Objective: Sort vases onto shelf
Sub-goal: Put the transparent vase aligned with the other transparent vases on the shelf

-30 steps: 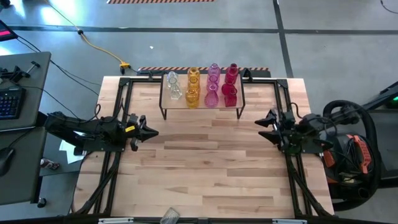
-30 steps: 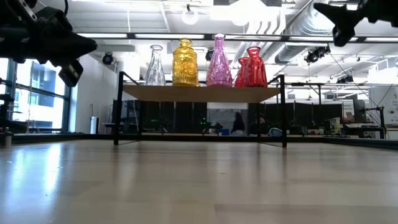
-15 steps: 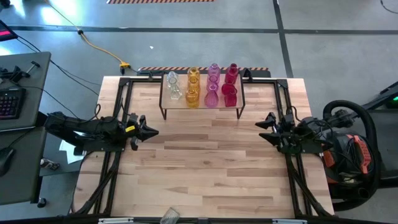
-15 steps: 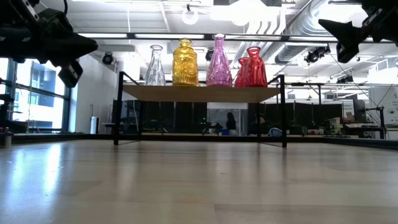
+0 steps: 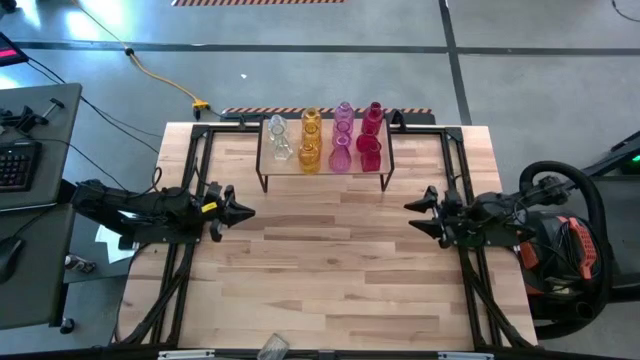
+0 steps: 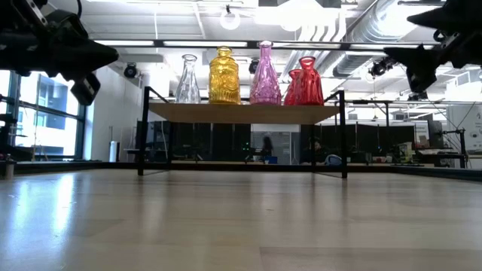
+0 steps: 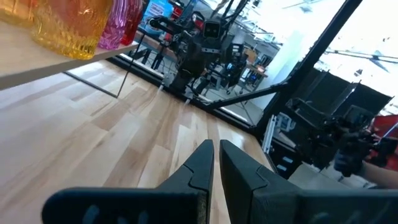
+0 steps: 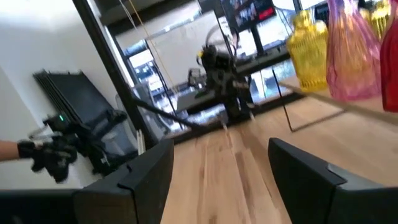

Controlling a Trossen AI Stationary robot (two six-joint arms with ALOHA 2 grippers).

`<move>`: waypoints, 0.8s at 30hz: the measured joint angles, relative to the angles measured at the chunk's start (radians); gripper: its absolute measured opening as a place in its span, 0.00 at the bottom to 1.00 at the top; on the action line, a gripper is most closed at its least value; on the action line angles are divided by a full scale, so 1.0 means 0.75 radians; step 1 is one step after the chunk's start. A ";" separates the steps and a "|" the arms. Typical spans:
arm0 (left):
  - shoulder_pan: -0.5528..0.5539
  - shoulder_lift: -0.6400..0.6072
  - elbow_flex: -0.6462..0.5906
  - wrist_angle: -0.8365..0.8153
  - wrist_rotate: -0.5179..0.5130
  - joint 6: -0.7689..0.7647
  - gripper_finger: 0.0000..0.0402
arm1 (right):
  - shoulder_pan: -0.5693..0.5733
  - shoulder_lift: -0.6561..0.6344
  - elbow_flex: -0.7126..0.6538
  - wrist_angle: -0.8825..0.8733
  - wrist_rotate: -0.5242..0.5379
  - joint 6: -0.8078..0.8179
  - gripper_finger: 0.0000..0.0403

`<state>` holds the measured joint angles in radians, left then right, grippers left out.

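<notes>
Several small glass vases stand upright in colour rows on the shelf [image 5: 325, 172] at the table's far middle: clear vases [image 5: 279, 138], amber-yellow vases [image 5: 310, 140], pink vases [image 5: 342, 138] and red vases [image 5: 371, 138]. In the low view they show on the wooden top [image 6: 242, 113]. My left gripper [image 5: 248, 212] hovers at the table's left side, shut and empty, clear of the shelf. My right gripper [image 5: 411, 216] hovers at the table's right side, open and empty. In the right wrist view an amber vase [image 8: 309, 50] and a pink vase [image 8: 351, 53] show ahead.
The plank tabletop [image 5: 330, 270] spreads bare in front of the shelf. Black frame rails [image 5: 190, 180] run along the table's left and right sides. A small clear object [image 5: 272, 348] lies at the near edge. A desk with a keyboard [image 5: 15, 165] stands off the table's left.
My right gripper has moved a little toward the table's left edge and near edge and has sunk lower. My left gripper and the vases have kept still.
</notes>
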<state>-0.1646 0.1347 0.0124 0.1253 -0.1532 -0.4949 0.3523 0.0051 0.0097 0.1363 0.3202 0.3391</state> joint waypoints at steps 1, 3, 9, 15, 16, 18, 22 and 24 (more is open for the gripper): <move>0.000 0.000 0.000 0.000 0.000 0.005 0.05 | 0.000 0.000 0.000 -0.027 -0.001 0.014 0.61; 0.000 0.000 0.000 0.000 0.001 -0.023 0.05 | 0.000 0.000 0.000 -0.080 -0.003 0.082 0.61; 0.000 0.000 0.000 0.000 0.057 -0.142 0.05 | 0.000 0.006 0.001 -0.106 -0.004 0.202 0.61; 0.000 0.000 0.003 0.009 0.136 -0.207 0.05 | 0.000 0.006 0.001 -0.107 -0.003 0.205 0.61; 0.000 0.000 0.009 0.007 0.169 -0.208 0.05 | 0.000 0.006 0.001 -0.107 -0.003 0.204 0.61; 0.000 0.000 0.028 0.008 0.242 -0.193 0.05 | 0.000 0.006 0.002 -0.107 -0.003 0.204 0.61; 0.000 0.001 0.099 -0.017 0.355 -0.188 0.05 | 0.000 0.007 0.002 -0.108 -0.003 0.203 0.61; 0.000 0.007 0.162 -0.082 0.382 -0.203 0.05 | 0.000 0.007 0.002 -0.108 -0.003 0.205 0.61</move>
<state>-0.1646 0.1403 0.1337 0.0642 0.1334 -0.6469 0.3523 0.0101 0.0109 0.0551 0.3180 0.4929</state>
